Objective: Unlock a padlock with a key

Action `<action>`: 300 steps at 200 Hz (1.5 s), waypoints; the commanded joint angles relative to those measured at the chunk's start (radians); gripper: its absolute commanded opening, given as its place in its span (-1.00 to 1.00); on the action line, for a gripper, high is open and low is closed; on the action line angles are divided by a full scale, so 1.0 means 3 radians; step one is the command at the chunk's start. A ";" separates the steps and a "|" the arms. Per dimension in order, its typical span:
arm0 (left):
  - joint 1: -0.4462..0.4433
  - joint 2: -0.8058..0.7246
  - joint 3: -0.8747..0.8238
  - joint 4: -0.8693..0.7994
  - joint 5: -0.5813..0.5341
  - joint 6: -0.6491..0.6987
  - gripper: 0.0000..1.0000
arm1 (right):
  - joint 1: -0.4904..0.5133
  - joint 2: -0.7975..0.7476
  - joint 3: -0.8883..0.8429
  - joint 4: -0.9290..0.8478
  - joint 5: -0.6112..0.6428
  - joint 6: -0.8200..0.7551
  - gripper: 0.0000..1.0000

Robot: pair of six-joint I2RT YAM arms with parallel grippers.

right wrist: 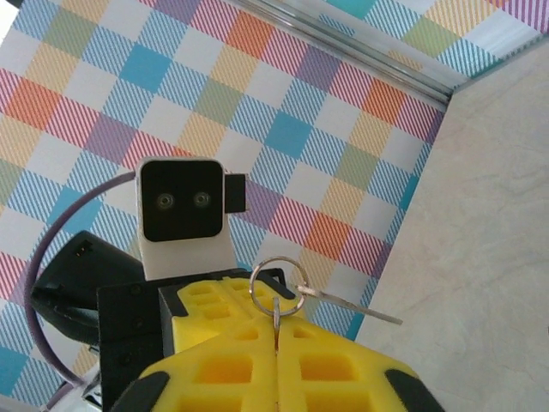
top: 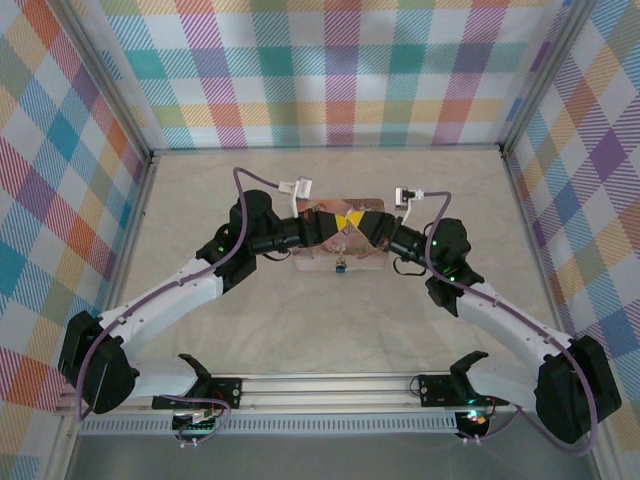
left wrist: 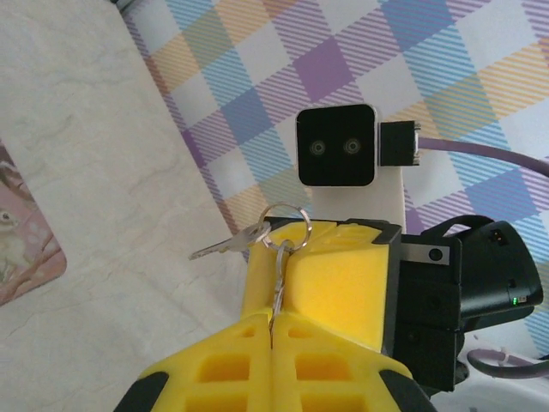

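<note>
My two grippers meet tip to tip above the pink tin box point(top: 318, 252). The key point(left wrist: 278, 287) is a thin metal sliver standing on edge, and my left gripper point(left wrist: 274, 319) is shut on it. It hangs from a split ring point(left wrist: 285, 225) with a second key point(left wrist: 225, 247) sticking out sideways. My right gripper point(right wrist: 276, 333) is also shut on the key point(right wrist: 277, 319), with the ring point(right wrist: 276, 284) just past its tips. The tiny bluish padlock point(top: 341, 266) lies by the tin's near edge, below both grippers point(top: 349, 221).
The tin box point(left wrist: 19, 245) lies on the pale marbled table point(top: 330, 330). Checkered walls point(top: 340, 70) close in the back and both sides. Purple cables point(top: 262, 182) loop over the wrists. A metal rail point(top: 330, 385) runs along the near edge.
</note>
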 commanded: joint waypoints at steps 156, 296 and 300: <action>-0.0059 0.0527 0.1482 -0.3624 0.0693 0.2302 -1.00 | -0.0320 -0.0205 0.0328 -0.1997 -0.1455 -0.1860 -0.10; -0.0090 0.0341 0.1439 -0.3356 0.1053 0.2361 -1.00 | -0.0149 -0.0221 0.0322 -0.1575 -0.1850 -0.1830 0.02; -0.0095 0.0340 0.1436 -0.3360 0.1053 0.2361 -1.00 | -0.0142 -0.0218 0.0333 -0.1582 -0.1852 -0.1837 0.01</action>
